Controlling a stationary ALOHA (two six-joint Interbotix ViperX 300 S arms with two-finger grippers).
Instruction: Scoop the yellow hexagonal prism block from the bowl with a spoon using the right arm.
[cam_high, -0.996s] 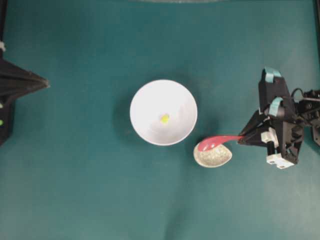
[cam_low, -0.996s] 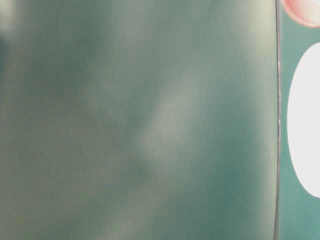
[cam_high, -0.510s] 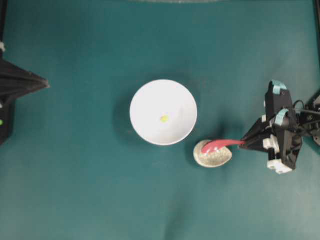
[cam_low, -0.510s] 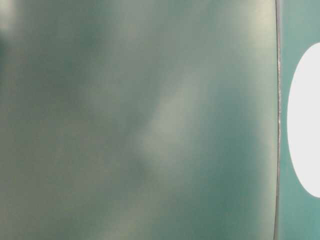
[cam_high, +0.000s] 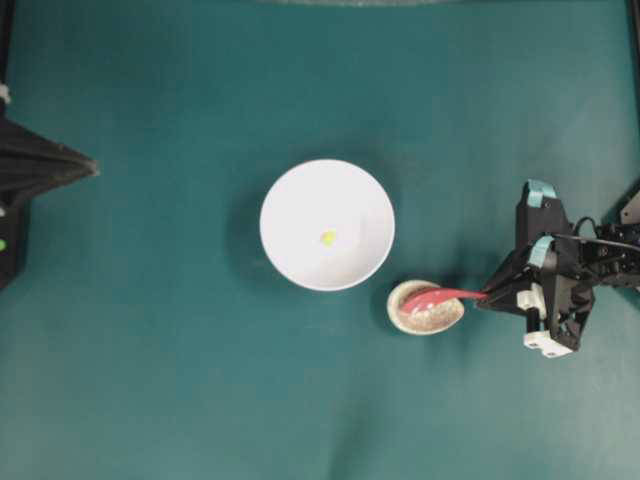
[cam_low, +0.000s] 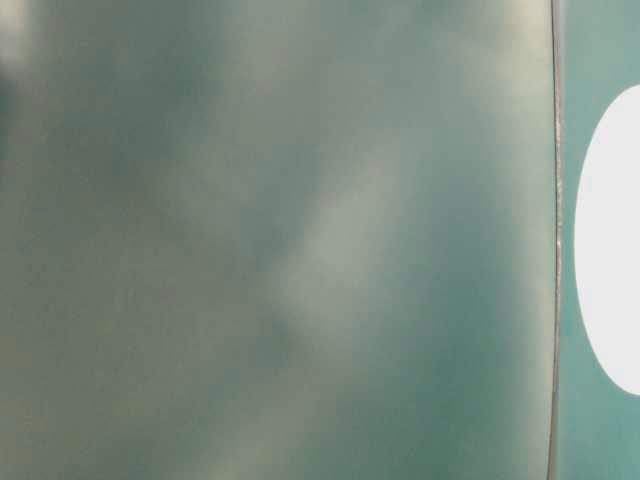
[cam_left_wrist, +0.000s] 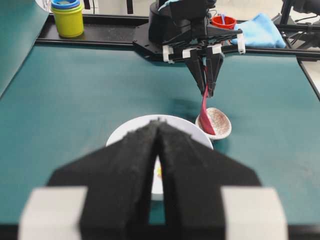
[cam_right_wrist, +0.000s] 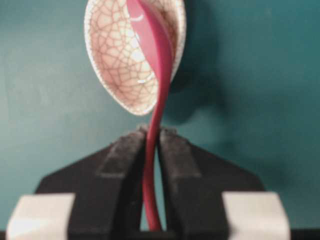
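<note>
Spoon (cam_right_wrist: 152, 125) handle pinched between black jaws, plain only from right wrist.

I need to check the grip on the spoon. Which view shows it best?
Right wrist view: the spoon handle sits pinched between the right gripper fingers. Overhead and left wrist views show it small; the table-level view shows none.

We see a wide green surface (cam_high: 180, 400), mostly bare, giving open passage on all but the right side of the white bowl (cam_high: 300, 255) at its middle. Just beside the bowl's lower right rim sits a small speckled spoon rest (cam_high: 430, 318); only a thin gap separates them. The right pincer (cam_high: 487, 298) holds the red spoon (cam_high: 438, 296) over that rest, blocking approach from the right. The left pincer (cam_high: 92, 167) sits at the far left edge, well apart.
</note>
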